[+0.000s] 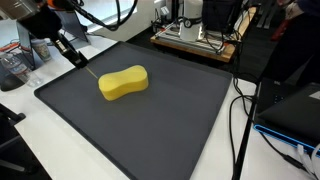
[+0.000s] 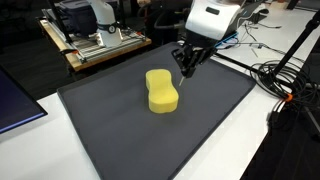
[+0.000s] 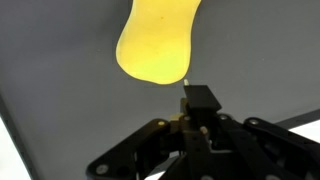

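Observation:
A yellow peanut-shaped sponge (image 1: 123,82) (image 2: 161,90) (image 3: 156,42) lies flat near the middle of a dark grey mat (image 1: 150,125) (image 2: 190,130). My gripper (image 1: 72,57) (image 2: 187,68) (image 3: 198,97) hovers low over the mat just beside one end of the sponge, with its black fingers nearly closed. A thin pale stick (image 1: 88,70) (image 3: 186,79) pokes out from between the fingertips, and its far tip reaches the sponge's edge. In the wrist view the sponge fills the top centre, straight ahead of the fingers.
The mat lies on a white table (image 1: 40,150) (image 2: 270,150). A wooden board with equipment (image 1: 195,40) (image 2: 100,45) stands behind it. Black cables (image 1: 240,110) (image 2: 285,85) trail along one side of the mat. A dark laptop-like slab (image 2: 15,105) lies off another side.

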{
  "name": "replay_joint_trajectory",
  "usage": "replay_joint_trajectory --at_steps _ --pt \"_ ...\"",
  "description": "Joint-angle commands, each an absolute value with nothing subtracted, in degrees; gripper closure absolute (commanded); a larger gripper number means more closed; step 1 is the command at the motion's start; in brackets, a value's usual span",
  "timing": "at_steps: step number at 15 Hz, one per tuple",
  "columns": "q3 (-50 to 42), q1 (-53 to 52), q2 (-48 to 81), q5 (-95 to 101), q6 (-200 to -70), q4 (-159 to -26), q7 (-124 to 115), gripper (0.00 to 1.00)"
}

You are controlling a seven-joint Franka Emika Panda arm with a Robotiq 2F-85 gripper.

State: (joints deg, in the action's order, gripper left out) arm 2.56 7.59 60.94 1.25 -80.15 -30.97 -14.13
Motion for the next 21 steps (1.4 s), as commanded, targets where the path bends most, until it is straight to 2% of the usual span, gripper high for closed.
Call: replay_joint_trajectory --at_steps 1,12,21 --pt "4.7 11.5 62.1 -2.0 -79.4 -28.3 -10.4 0.97" --pt "9.0 22.7 63.3 -8.7 -80.9 -30.1 -1.6 0.97" --pt "10.8 27.2 62.3 -10.6 -86.4 -34.3 2.9 0.97"
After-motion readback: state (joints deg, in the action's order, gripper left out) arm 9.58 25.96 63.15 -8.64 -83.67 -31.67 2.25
